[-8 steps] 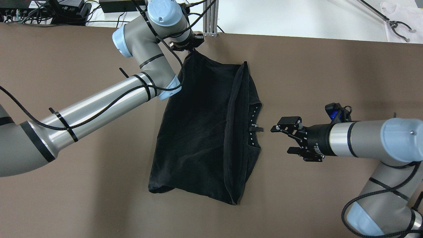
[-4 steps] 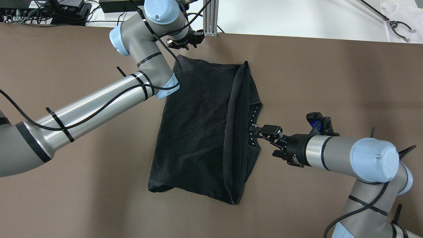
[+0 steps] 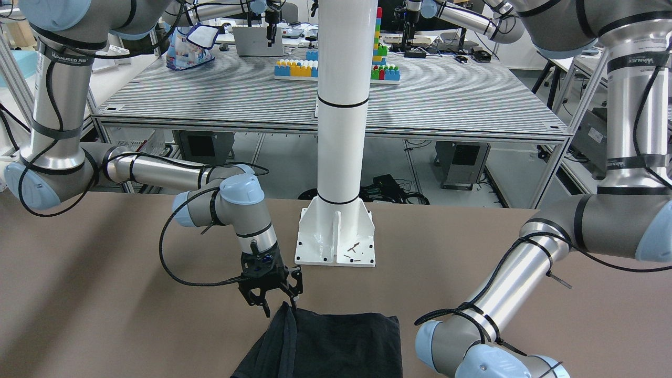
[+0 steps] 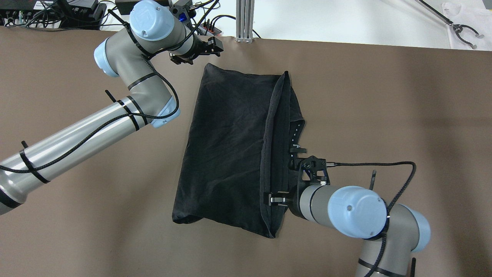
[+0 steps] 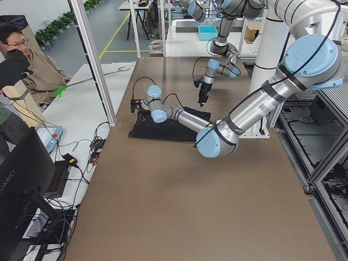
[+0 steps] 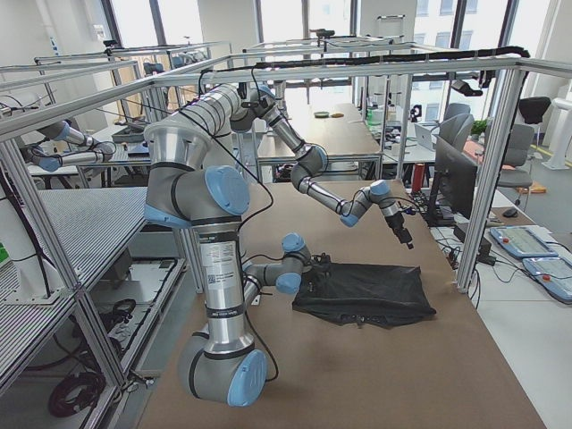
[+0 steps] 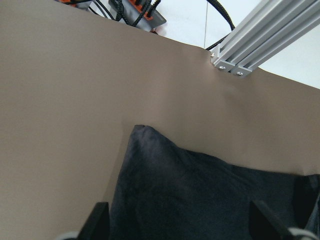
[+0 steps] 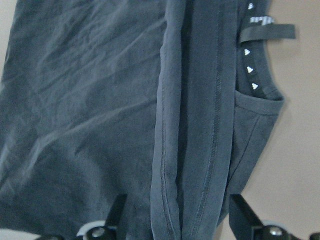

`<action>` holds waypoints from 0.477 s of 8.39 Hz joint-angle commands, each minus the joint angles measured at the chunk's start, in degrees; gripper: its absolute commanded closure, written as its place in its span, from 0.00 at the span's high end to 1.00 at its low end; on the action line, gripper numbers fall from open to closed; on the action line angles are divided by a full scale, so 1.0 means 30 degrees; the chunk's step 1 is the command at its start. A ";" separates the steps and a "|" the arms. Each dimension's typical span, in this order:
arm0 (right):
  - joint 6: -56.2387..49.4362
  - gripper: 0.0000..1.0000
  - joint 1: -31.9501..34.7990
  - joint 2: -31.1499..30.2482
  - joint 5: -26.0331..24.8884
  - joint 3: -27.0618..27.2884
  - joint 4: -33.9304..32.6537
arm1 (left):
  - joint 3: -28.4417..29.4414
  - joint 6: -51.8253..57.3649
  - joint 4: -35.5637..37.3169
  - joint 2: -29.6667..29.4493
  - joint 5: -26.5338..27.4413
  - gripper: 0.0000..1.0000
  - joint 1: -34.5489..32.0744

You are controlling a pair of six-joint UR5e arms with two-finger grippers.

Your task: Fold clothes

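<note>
A black garment [image 4: 230,146] lies folded flat on the brown table [image 4: 384,115], with its stitched hem [image 4: 269,146] running front to back and its neck opening [image 4: 298,138] on the right. My left gripper [image 4: 200,52] is open and empty, just beyond the garment's far left corner [image 7: 140,131]; in the left wrist view [image 7: 180,225] the cloth lies between its fingers. My right gripper [image 4: 280,200] is open, low over the hem at the near right. In the right wrist view [image 8: 179,220] its fingers straddle the hem [image 8: 195,150]. It also shows in the front view [image 3: 275,299].
The white robot post base [image 3: 336,236] stands behind the garment. An aluminium post [image 4: 245,23] and cables [image 4: 77,11] are at the table's far edge, and a grabber tool [image 4: 463,32] at the far right. An operator [image 5: 22,60] sits beyond that edge.
My left gripper let go of the raised far left corner, which dropped flat, and drew back to the left. My right arm swung in from the right over the garment's near right hem.
</note>
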 commanded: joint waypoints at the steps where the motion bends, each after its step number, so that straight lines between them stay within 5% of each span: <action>1: -0.2744 0.45 -0.2818 0.1265 -0.3634 -0.0601 -0.2972 | -0.0640 -0.0089 0.0006 0.0777 0.0155 1.00 -0.0016; 4: -0.4016 0.40 -0.3270 0.1768 -0.4562 -0.1453 -0.3775 | -0.1135 -0.1257 0.0006 0.0953 0.0244 1.00 -0.0045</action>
